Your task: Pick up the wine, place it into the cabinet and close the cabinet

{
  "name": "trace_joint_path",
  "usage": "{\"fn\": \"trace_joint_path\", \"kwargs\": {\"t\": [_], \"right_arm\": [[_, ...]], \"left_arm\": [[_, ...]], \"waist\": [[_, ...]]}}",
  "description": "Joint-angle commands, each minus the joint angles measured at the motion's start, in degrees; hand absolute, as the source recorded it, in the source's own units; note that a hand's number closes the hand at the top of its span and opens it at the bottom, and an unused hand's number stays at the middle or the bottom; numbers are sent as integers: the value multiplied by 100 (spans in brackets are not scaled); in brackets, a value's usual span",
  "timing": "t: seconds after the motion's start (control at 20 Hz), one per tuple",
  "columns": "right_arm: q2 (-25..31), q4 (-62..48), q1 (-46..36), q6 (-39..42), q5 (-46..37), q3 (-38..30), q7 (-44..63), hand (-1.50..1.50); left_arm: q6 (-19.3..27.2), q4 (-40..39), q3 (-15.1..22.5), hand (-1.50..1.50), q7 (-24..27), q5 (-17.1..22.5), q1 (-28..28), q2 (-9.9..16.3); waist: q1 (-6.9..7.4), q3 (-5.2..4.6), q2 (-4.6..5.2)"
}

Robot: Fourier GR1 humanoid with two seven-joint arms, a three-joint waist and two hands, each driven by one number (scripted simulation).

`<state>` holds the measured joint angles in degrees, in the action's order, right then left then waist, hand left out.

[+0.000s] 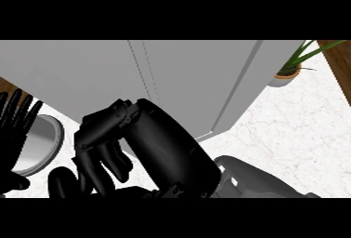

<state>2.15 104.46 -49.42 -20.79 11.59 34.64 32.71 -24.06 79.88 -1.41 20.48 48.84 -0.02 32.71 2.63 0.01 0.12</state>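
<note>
**Cabinet door looks shut; wine not visible**

The tall pale-grey cabinet (171,79) is seen across the upper half of the view, approx. 12 o'clock, with its door seam closed and no gap showing. The wine is not seen anywhere; it is judged to be inside the cabinet already, though that cannot be confirmed. The closing step is therefore judged to be at or near its end. For the next move, the right arm would need to be drawn clear of the door, w/o catching the front edge.

The black right hand (147,144) is placed at centre, just below the cabinet's lower edge. Its fingers (109,160) are curled downward toward 7 o'clock, and nothing is seen held in them.

The black left hand (15,123) is resting at 9 o'clock by the frame edge, fingers straight and upright, nothing held. A round silver plate (42,144) lies beside it on the white marble bench (295,135). A potted green plant (293,69) stands at approx. 2 o'clock.
</note>
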Motion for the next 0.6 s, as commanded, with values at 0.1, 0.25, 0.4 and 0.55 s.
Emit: {"fn": "trace_joint_path", "kwargs": {"t": [0.1,0.25,0.4,0.55], "right_arm": [[-209,-1541,-1005,15,836,-698,-507,150],[-212,-1860,-394,203,929,-603,-1181,150],[-214,-2260,-707,123,1028,-899,-1080,150],[-215,-2745,-510,545,1020,-1061,-1561,150]], "left_arm": [[-370,-332,-271,-150,206,-146,221,48],[-383,-295,-507,-150,-81,156,116,179],[-275,-599,-379,-150,138,-306,-96,-90],[-435,-547,-590,-150,25,-207,-11,115]], "waist": [[-97,-9,9],[-150,-3,5],[-195,-6,4],[-184,-4,8]]}}
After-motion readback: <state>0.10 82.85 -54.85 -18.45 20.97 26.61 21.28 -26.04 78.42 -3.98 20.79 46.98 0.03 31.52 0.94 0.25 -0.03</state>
